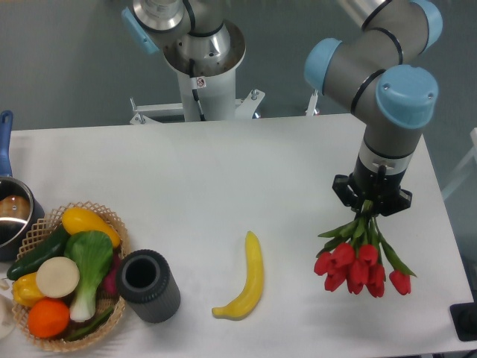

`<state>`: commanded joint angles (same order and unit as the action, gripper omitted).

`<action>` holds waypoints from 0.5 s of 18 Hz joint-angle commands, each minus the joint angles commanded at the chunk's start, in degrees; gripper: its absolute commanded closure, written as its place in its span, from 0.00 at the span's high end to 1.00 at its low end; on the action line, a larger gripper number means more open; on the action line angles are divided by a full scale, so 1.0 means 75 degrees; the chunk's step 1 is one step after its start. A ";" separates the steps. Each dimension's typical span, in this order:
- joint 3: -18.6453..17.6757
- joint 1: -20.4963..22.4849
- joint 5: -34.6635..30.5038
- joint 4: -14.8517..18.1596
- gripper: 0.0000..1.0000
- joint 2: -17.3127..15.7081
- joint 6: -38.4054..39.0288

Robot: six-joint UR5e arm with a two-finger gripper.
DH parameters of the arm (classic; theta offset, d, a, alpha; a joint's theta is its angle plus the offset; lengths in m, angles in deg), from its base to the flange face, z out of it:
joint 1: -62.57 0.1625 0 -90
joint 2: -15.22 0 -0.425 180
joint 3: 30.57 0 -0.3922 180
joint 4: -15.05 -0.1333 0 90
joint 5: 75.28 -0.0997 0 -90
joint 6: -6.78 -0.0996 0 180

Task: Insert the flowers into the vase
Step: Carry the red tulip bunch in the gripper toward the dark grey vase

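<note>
So I had the claw (370, 203) clamped on the stem end of the flowers (360, 261), blooms hanging down over the right side of the surface (223, 171), clear of it as far as I could tell. The vase (147, 285) sat well apart at the lower left, just beside the wicker basket (45, 224). I'd call that the carry step: grab done, insertion not started. Next move needed a long haul left, past the banana (246, 280), and the bunch flipped stems-down over the black opening. Count: one bunch, eight or nine red heads, one vase, one banana, one basket of veg, one pot (11, 212).
</note>
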<state>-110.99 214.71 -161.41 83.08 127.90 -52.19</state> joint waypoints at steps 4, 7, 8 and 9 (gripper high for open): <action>-0.0012 -0.0106 0.0513 -0.0035 0.00 -0.0117 0.0129; -0.0023 -0.0059 0.1310 -0.0128 0.00 -0.0352 0.0328; -0.0035 -0.0059 0.1637 -0.0233 0.00 -0.0410 0.0317; -0.0058 -0.0059 0.2047 -0.0478 0.00 -0.0527 0.0340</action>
<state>-111.43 214.27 -146.06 79.50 123.95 -49.64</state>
